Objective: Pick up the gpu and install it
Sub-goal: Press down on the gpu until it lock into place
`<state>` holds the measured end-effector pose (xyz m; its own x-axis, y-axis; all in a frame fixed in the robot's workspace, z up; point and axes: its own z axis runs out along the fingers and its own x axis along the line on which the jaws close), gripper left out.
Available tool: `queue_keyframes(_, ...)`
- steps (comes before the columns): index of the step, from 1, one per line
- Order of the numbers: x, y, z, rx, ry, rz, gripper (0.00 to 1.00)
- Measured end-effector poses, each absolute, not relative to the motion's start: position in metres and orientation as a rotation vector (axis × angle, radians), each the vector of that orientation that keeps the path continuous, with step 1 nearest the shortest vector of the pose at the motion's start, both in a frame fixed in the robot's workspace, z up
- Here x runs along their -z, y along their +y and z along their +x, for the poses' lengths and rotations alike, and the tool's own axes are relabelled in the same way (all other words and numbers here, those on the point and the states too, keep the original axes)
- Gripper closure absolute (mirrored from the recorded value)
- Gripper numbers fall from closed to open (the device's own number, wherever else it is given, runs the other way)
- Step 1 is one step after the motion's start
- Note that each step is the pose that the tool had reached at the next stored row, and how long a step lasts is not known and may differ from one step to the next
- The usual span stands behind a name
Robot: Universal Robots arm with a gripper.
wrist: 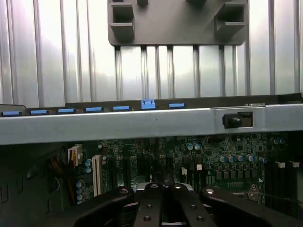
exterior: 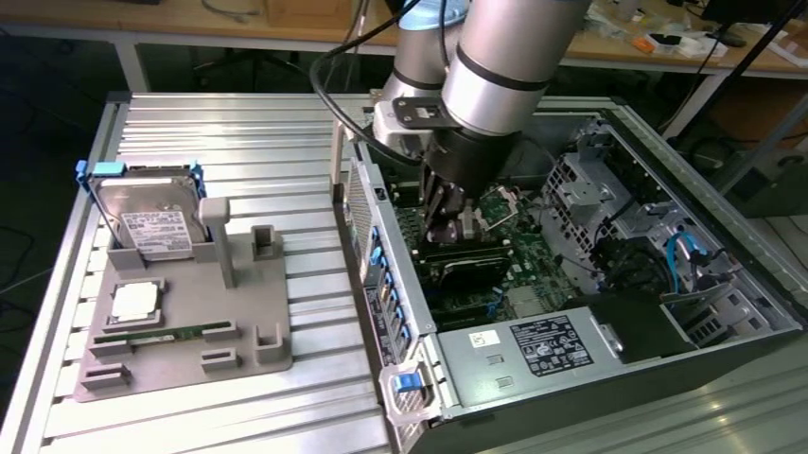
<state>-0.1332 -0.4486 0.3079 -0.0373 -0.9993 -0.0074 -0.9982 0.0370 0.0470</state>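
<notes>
- Exterior view: the gripper (exterior: 451, 225) hangs inside the open computer case (exterior: 707, 326), fingers drawn together just above the gpu (exterior: 470, 262), which sits on the motherboard (exterior: 528, 255); whether they pinch the card cannot be told.
- Wrist view: the closed gripper (wrist: 163, 201) points at the green motherboard (wrist: 208, 153), with the case's side rail (wrist: 118, 124) crossing above.
- Close around stand the power supply (exterior: 536, 345), drive cage (exterior: 593, 180) and loose cables, leaving little room.
- Outside the case, on the ribbed table (exterior: 253, 132), a grey fixture tray (exterior: 189, 312) carries a hard drive (exterior: 151, 222), a processor (exterior: 135, 301) and a memory stick (exterior: 165, 333).
</notes>
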Motion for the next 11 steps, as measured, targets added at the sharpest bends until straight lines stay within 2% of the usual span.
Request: queue_keyframes(11, -0.308, -0.447, -0.148, 0.124, -2.217, 2.128, 0.89)
